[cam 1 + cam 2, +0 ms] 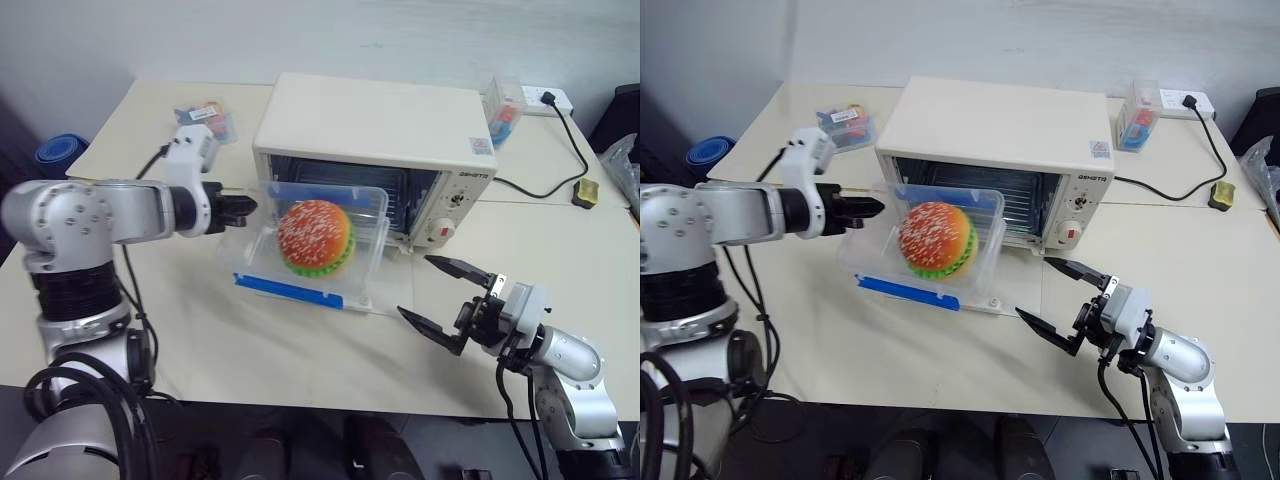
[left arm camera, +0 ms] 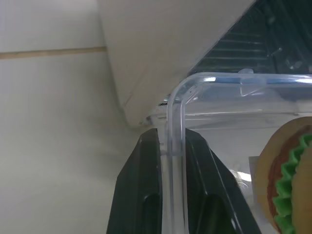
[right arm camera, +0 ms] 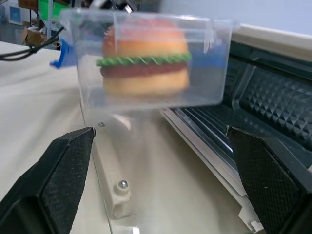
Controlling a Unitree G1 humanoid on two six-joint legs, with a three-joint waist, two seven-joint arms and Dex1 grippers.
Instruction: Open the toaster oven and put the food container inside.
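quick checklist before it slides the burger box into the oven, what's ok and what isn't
1. Toaster oven door down, cavity exposed: ok.
2. Left end effector shut on the food container rim, fingers either side of the wall: ok.
3. Container off the table, in front of the opening, above the lowered door: ok.
4. Container level: not ok, it tilts.
5. Right end effector open, holding nothing, clear of the container: ok.
6. Enough room inside for the container: cannot tell.

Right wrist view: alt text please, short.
A clear food container holding a toy burger hangs above the toaster oven's lowered glass door, in front of its open cavity. The right gripper's black fingers stand wide open in the foreground.
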